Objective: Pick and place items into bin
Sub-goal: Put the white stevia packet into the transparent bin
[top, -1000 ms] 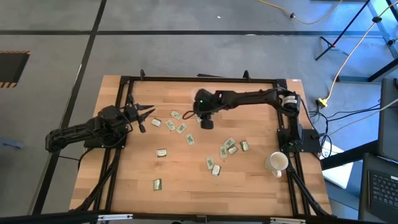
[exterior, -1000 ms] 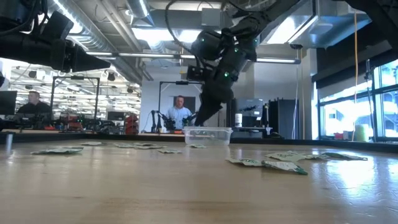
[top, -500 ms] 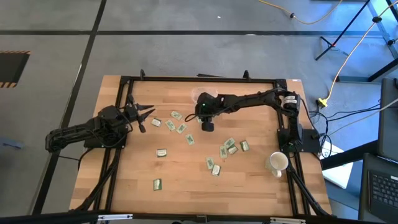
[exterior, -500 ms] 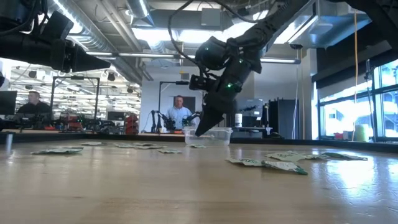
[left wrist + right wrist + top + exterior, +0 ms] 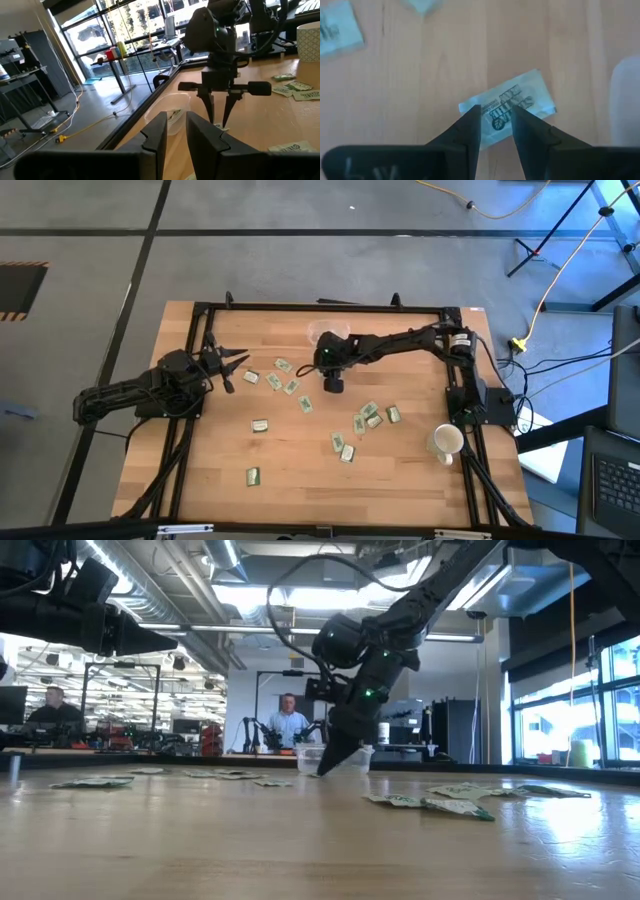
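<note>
With its jaws parted to straddle a green-and-white packet (image 5: 507, 111), the right gripper (image 5: 495, 117) is poised just beside the clear bin (image 5: 327, 335); nothing is grasped.

packet (image 5: 506, 112) partly hidden behind tool fingers (image 5: 470, 127); bin (image 5: 330, 757) half-hidden

place: robotics lab | evidence: exposed ceiling ducts (image 5: 150, 615), other robot arms (image 5: 250, 730), people (image 5: 287, 720) at benches, concrete floor (image 5: 80, 310), cables (image 5: 560, 270)
</note>
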`<move>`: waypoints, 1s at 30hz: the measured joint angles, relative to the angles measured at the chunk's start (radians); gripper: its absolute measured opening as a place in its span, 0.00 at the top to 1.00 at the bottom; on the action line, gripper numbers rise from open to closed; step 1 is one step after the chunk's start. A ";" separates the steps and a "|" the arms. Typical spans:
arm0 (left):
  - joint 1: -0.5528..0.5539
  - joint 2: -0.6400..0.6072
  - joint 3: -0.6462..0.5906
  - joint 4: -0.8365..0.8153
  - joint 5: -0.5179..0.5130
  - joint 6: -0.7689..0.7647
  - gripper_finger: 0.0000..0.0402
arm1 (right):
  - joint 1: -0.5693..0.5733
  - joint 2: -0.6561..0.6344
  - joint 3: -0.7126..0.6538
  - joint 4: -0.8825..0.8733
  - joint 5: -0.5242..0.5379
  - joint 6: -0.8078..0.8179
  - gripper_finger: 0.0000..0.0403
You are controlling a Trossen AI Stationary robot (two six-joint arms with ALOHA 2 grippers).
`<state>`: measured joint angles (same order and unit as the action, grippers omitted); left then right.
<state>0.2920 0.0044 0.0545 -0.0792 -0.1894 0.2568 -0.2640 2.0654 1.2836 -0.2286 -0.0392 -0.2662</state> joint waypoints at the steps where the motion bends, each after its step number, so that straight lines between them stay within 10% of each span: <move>1: 0.000 0.000 0.000 -0.001 0.000 0.000 0.83 | -0.001 0.007 0.002 0.007 0.000 0.000 0.73; 17: 0.000 0.001 0.000 -0.007 0.000 0.000 0.83 | -0.008 0.015 0.024 -0.040 0.005 0.003 0.92; 30: 0.000 0.001 0.000 -0.007 0.000 0.000 0.83 | -0.049 0.019 0.322 -0.363 0.011 -0.053 0.96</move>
<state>0.2916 0.0053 0.0547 -0.0862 -0.1894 0.2569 -0.3129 2.0843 1.6054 -0.5913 -0.0285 -0.3187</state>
